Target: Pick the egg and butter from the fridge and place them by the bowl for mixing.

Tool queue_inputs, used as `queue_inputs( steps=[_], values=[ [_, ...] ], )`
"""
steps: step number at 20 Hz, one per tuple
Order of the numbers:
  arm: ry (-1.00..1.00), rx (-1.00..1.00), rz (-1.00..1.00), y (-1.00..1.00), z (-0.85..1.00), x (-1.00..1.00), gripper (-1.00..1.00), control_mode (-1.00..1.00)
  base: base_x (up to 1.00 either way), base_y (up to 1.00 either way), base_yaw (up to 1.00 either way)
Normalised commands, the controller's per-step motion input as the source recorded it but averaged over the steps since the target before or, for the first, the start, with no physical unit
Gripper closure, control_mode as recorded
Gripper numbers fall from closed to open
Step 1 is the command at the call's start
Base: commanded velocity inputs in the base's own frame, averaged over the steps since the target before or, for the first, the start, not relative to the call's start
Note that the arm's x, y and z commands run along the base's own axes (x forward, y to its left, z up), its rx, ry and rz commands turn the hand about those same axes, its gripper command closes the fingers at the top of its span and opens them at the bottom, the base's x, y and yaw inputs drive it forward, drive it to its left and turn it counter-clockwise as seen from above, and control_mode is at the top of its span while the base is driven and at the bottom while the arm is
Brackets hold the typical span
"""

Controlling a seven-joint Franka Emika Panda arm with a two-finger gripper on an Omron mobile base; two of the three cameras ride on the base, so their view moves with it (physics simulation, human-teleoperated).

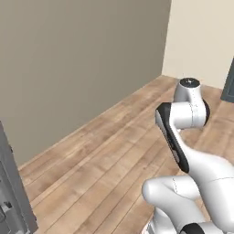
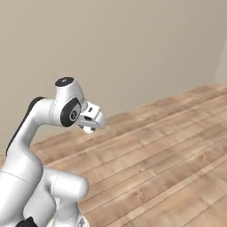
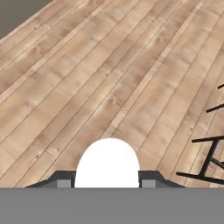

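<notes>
The egg [image 3: 107,162] is a small white rounded object that sits between my two dark finger tips [image 3: 64,180] at the bottom of the hand view. My gripper [image 2: 91,128] is shut on the egg [image 2: 90,130] and hangs in the air above a wooden plank floor, on the folded arm. The hand looks down at the floor boards. The butter, the bowl and the inside of the fridge are out of view.
A plain beige wall [image 1: 82,59] runs along the left, with wood floor [image 1: 105,155] below it. A dark grey upright panel [image 1: 16,192] stands at the lower left. Thin black bars [image 3: 210,153], like furniture legs, cross the right of the hand view.
</notes>
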Motion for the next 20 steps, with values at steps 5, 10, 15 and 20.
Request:
queue_inputs(
  steps=[5, 10, 15, 20],
  values=[
    [0.0, 0.0, 0.0, 0.0, 0.0, 0.0, 1.0, 1.0, 0.56, -0.58, -0.58],
    [0.0, 0.0, 0.0, 0.0, 0.0, 0.0, 1.0, 1.0, 0.45, -0.56, -0.59],
    [0.0, 0.0, 0.0, 0.0, 0.0, 0.0, 1.0, 1.0, 0.88, -0.36, -0.45],
    [0.0, 0.0, 0.0, 0.0, 0.0, 0.0, 1.0, 1.0, 1.0, -0.02, -0.39]
  ],
)
